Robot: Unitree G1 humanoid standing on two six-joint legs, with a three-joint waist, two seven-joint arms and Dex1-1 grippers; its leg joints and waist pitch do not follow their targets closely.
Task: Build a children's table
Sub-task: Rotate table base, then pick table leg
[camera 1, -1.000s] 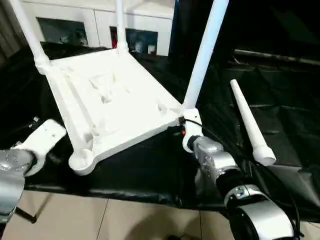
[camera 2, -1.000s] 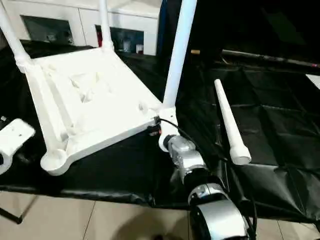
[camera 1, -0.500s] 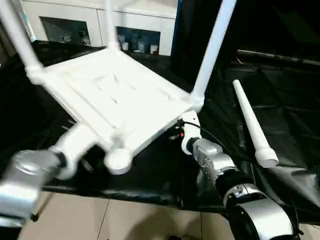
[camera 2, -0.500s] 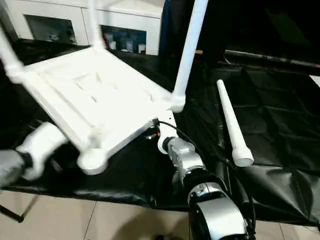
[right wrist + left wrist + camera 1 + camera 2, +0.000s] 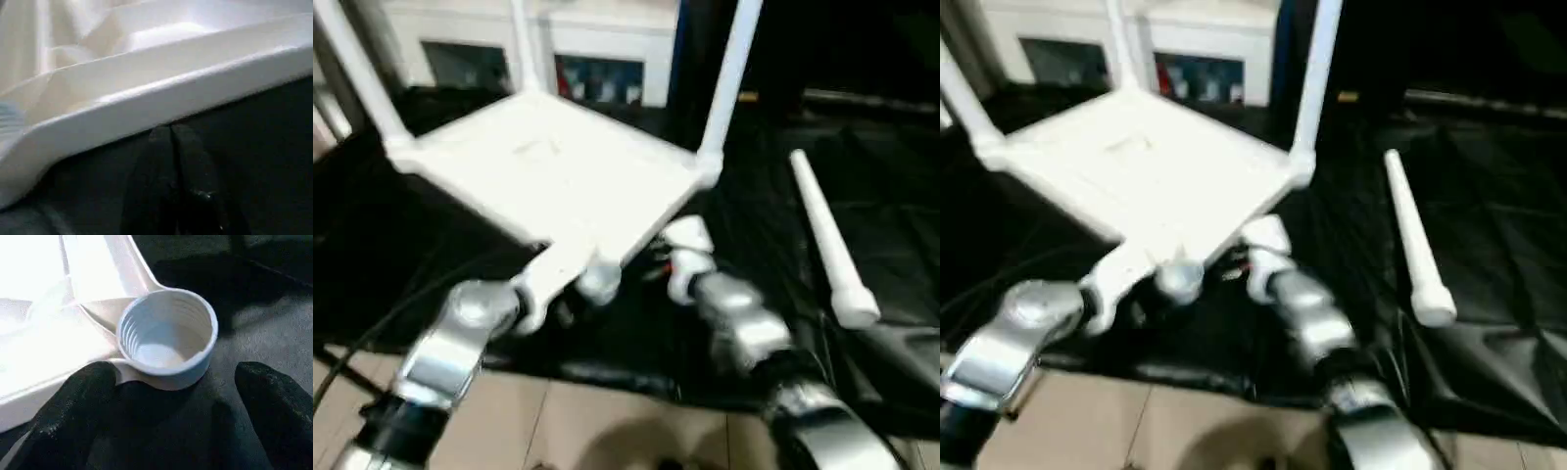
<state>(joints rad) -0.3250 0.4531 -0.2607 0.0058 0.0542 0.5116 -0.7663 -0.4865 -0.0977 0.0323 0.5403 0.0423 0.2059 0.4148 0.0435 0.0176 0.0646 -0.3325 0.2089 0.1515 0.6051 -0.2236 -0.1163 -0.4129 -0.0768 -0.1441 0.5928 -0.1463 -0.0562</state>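
The left claw (image 5: 166, 431) is spread wide, its fingers (image 5: 73, 411) flanking the empty corner socket (image 5: 168, 335) at the near corner of the upturned children's table (image 5: 558, 166). The right claw (image 5: 171, 142) is clenched on nothing, just beneath the table's near right rim. A loose leg (image 5: 827, 240) lies to the right on the black-draped counter (image 5: 901, 225). Three legs stand fitted at the far corners.

a lab-like indoor room: black sheeting (image 5: 881, 235) drapes the work surface, pale floor tiles (image 5: 607, 431) lie below, a white glass-door cabinet (image 5: 597, 69) stands beyond.
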